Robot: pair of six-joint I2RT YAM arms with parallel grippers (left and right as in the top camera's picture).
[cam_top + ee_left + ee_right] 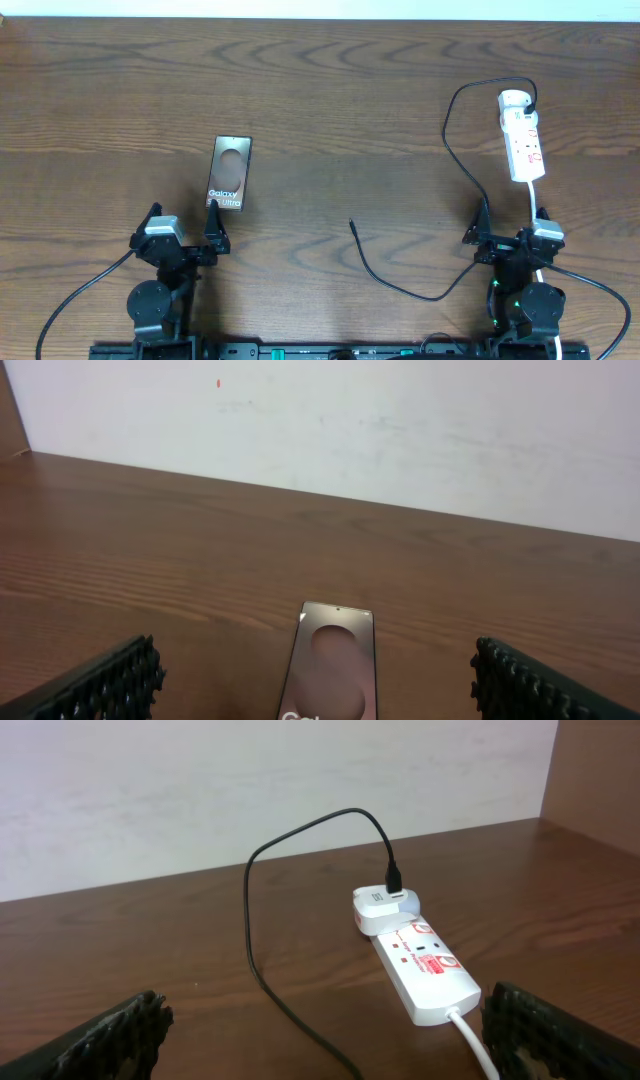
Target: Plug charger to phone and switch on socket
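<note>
The phone [230, 172] lies flat left of centre, lettering toward me; it also shows in the left wrist view [332, 670] between the fingers. My left gripper [184, 228] is open and empty just below it. The socket [523, 135] lies at the right with a white adapter at its far end; it also shows in the right wrist view [422, 965]. The charger [452, 150] runs from the adapter, loops down, and its plug tip [352, 224] lies loose mid-table. It crosses the right wrist view [262, 960]. My right gripper [510, 228] is open and empty below the socket.
The socket's white cord [533, 200] runs down to the right arm base. Black robot cables trail from both bases [85, 290] along the front edge. A white wall [400, 430] stands behind the table's far edge.
</note>
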